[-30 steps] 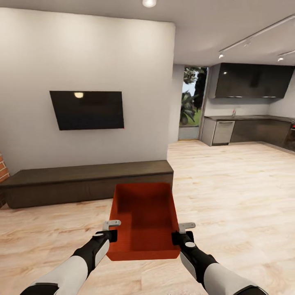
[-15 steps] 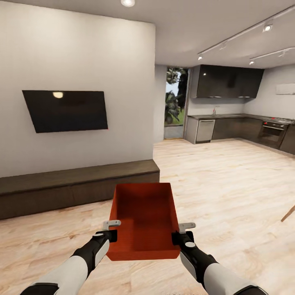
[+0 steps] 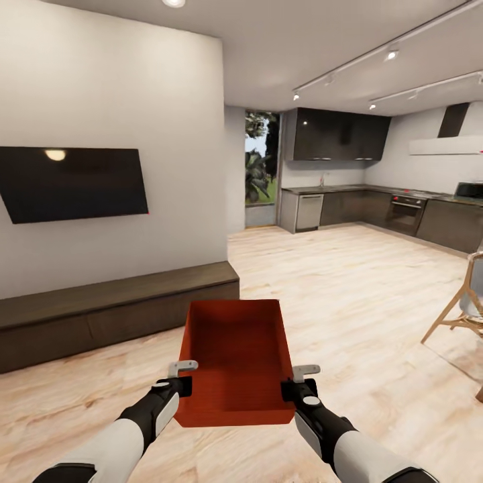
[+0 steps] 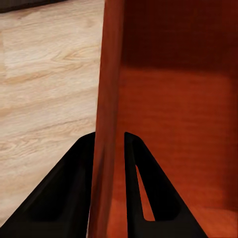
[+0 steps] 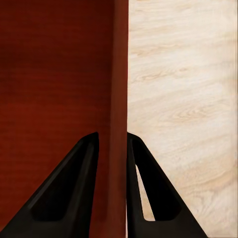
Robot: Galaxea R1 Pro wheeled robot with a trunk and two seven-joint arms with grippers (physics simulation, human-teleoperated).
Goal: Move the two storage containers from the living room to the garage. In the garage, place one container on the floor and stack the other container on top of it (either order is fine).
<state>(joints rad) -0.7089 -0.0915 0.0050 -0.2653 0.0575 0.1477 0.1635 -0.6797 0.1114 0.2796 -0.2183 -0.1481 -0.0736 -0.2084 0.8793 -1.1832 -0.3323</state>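
I hold one red-orange open-top storage container (image 3: 233,359) in front of me, above the pale wood plank floor (image 3: 349,302) of the living room. My left gripper (image 3: 182,382) is shut on its left wall (image 4: 110,124), one black finger on each side. My right gripper (image 3: 290,386) is shut on its right wall (image 5: 119,99) the same way. The bin looks empty inside.
A black TV (image 3: 70,182) hangs on the white wall over a long low dark cabinet (image 3: 114,310) at left. Ahead lies a kitchen with dark cabinets (image 3: 365,208) and a glass door (image 3: 260,168). A wooden chair (image 3: 463,302) stands at right.
The whole view has swung to the right: the TV and cabinet slid left, more kitchen and a chair came in. The container and both grippers keep the same hold.
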